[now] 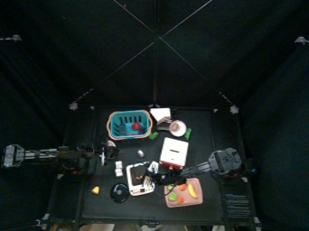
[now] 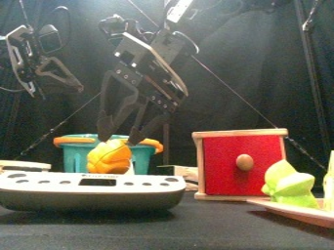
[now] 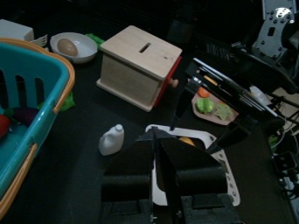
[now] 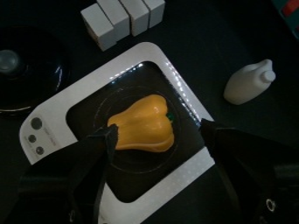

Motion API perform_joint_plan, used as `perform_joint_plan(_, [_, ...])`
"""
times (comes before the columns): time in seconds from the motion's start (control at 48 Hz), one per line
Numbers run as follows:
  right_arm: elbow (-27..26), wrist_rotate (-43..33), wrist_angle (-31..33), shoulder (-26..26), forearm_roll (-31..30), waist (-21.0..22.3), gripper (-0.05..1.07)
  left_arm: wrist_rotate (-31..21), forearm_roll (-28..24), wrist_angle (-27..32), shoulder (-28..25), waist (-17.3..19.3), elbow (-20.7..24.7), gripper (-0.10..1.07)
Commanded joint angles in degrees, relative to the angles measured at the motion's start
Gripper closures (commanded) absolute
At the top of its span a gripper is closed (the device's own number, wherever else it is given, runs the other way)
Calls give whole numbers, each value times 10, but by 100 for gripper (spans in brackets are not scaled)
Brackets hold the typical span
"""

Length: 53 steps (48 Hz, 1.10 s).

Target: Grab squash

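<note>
The squash [image 4: 142, 124] is an orange-yellow toy lying on the dark platform of a white kitchen scale [image 4: 52, 118]. In the front view the squash [image 2: 107, 156] sits on top of the scale [image 2: 92, 187]. My right gripper [image 4: 155, 133] is open, with one jaw on each side of the squash and not closed on it. In the front view it [image 2: 124, 135] hangs just above the squash. My left gripper [image 3: 160, 171] is partly open and empty, held above the table's left side [image 1: 103, 156].
A teal basket [image 1: 126, 124] stands at the back. A wooden box with a red front [image 2: 239, 164] is right of the scale. A white bottle [image 4: 250, 80] and white blocks [image 4: 122, 16] lie near the scale. A plate of green, orange and yellow toys [image 2: 294, 186] is front right.
</note>
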State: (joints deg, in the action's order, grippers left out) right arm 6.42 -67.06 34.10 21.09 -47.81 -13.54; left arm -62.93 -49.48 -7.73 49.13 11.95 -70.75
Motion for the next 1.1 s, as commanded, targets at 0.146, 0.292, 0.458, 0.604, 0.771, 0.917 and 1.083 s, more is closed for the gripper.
perform_joint_plan(0.146, [-18,0,-5,-8,4,-6,0,1,2,-2,-1,2,9,53])
perform_joint_plan(0.292, [-18,1,-6,0,4,-8,0,1,2,-2,-1,2,10,53])
perform_joint_plan(0.458, [-10,3,-6,4,-3,-11,0,1,2,0,-1,2,9,53])
perform_joint_plan(0.604, [-11,3,-6,11,-4,-10,0,1,3,0,-1,2,9,53])
perform_joint_plan(0.771, [-11,3,-6,19,-4,-8,0,1,3,0,-1,2,9,53])
perform_joint_plan(0.917, [-14,3,-4,21,-4,-7,0,1,2,0,-1,2,9,53])
perform_joint_plan(1.083, [-15,3,-4,20,-3,-7,3,1,3,0,-1,2,8,53])
